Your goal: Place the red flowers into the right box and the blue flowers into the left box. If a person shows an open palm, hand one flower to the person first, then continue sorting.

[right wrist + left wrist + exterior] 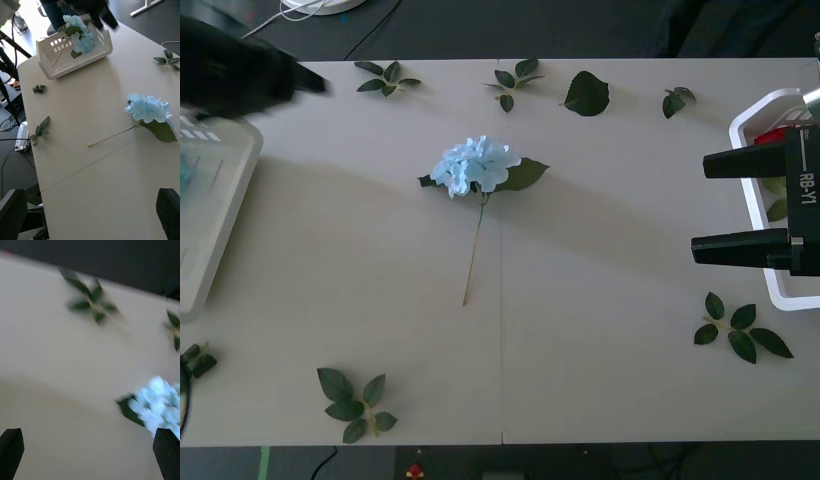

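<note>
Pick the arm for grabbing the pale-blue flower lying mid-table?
Left, probably. The open left gripper sits over the table's far left, beside the cream slotted tray the pale-blue hydrangea-like flower belongs in. The open right gripper hangs by the thin-rimmed white tray.

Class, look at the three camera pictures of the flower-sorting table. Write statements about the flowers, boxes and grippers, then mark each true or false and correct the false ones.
1. A blue flower lies loose on the table. True.
2. The right gripper holds a red flower. False: it is open and empty, beside the right box.
3. The left box holds blue flowers. True.
4. The left gripper is shut. False: it is open.
</note>
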